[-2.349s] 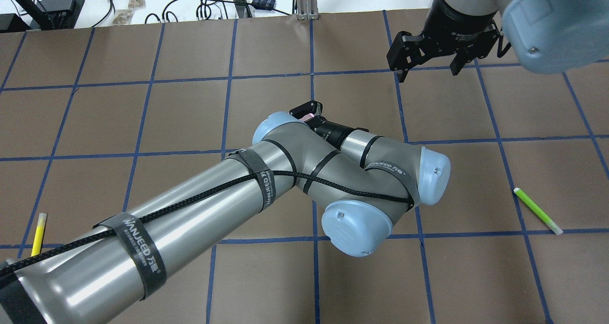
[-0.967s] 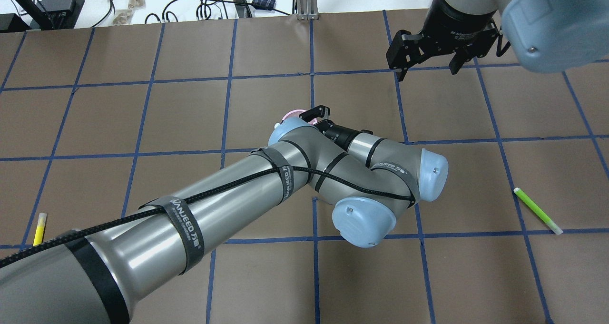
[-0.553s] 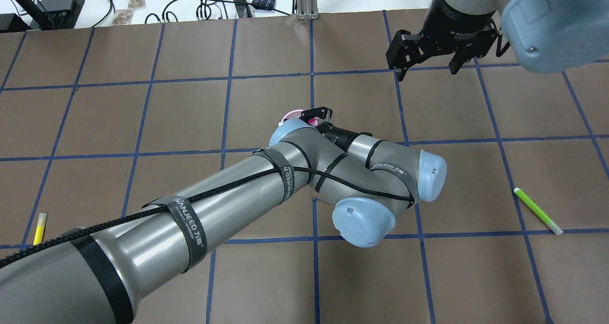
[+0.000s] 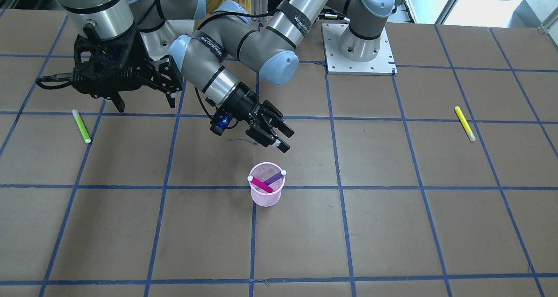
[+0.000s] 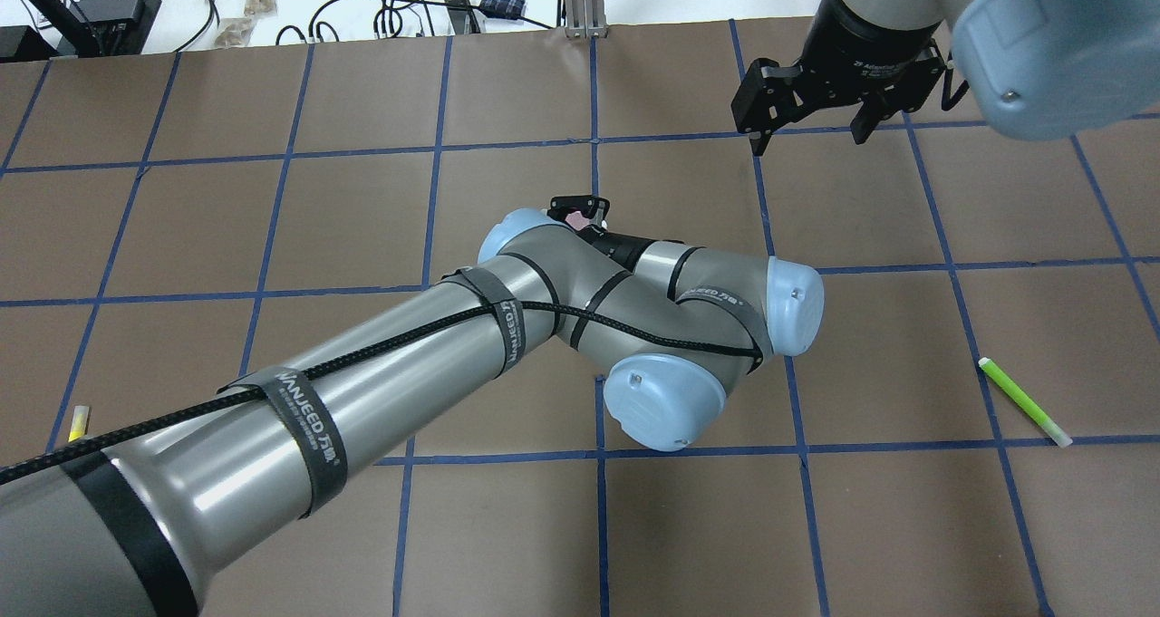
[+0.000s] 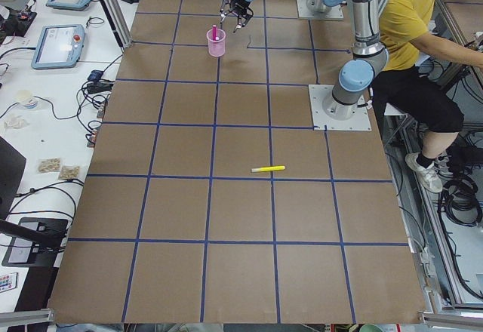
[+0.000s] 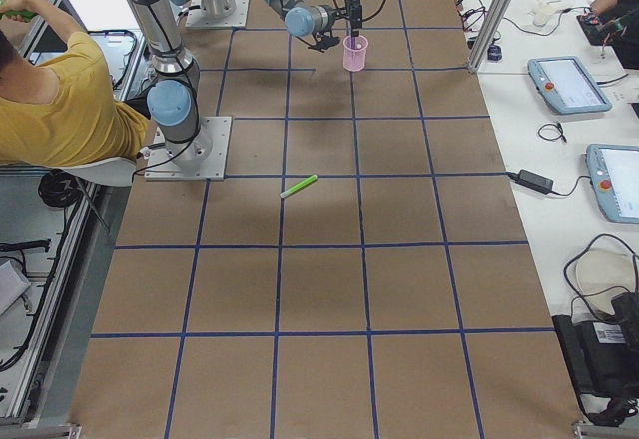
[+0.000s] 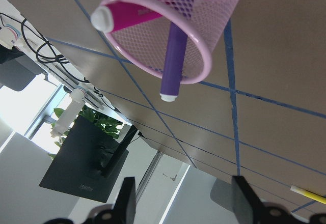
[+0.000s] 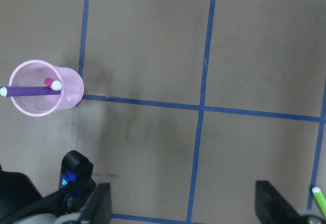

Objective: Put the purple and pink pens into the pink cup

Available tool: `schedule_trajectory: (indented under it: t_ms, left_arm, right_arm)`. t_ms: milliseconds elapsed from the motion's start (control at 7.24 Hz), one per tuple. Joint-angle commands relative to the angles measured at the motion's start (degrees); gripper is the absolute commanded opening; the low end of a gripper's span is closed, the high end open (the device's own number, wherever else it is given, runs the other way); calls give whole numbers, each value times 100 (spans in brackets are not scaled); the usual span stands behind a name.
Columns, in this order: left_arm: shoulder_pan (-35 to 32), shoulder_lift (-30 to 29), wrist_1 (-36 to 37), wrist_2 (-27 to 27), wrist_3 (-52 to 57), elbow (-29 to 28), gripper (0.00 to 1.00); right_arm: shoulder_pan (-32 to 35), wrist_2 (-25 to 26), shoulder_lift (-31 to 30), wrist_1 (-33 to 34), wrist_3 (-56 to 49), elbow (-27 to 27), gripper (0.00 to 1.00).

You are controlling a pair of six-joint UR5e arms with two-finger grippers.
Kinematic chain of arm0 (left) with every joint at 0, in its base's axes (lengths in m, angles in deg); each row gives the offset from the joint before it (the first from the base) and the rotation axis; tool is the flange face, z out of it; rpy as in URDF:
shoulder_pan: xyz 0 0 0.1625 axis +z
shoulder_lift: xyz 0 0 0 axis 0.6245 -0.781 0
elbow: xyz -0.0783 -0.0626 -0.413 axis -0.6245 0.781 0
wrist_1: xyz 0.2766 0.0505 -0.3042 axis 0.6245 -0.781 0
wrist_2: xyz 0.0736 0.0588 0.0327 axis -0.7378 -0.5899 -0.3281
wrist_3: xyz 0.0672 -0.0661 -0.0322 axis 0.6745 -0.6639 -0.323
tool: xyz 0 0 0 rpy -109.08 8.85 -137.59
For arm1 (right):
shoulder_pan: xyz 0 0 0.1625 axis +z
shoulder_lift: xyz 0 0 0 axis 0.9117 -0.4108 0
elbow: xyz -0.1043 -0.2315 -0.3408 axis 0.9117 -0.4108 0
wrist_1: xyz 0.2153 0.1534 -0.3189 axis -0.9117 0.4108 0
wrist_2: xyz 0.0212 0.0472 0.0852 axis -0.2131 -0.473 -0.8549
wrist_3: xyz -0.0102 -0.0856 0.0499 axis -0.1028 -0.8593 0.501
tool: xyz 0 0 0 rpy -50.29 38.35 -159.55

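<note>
The pink mesh cup stands upright near the table's middle. A pink pen and a purple pen lean crossed inside it. My left gripper hovers just behind and above the cup, open and empty. In the left wrist view the cup, pink pen and purple pen show beyond the spread fingertips. In the overhead view my left arm hides the cup. My right gripper is open and empty, well off to the side. Its wrist view shows the cup with both pens.
A green pen lies on the table on my right side, also in the overhead view. A yellow pen lies on my left side, partly hidden by my arm overhead. A person in yellow sits by the robot base.
My left arm has shifted leftward in the overhead view and now covers the cup rim that showed a moment ago. My right gripper has hardly moved.
</note>
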Motion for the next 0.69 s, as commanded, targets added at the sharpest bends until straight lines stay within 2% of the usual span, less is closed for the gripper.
schedule_trajectory:
  t_ms: [0,414,553]
  left_arm:
    - [386,381,-133,89,5,463,73]
    - [1149,1021,-256,97,-4,1132,73]
    - [1561,1233,-265,324,-4,1229,73]
  right_arm:
    - [6,-16,9,15,0,3,100]
    - [24,-147,114,24,106,-6,100]
    - [41,-531,210,59,384,-15,100]
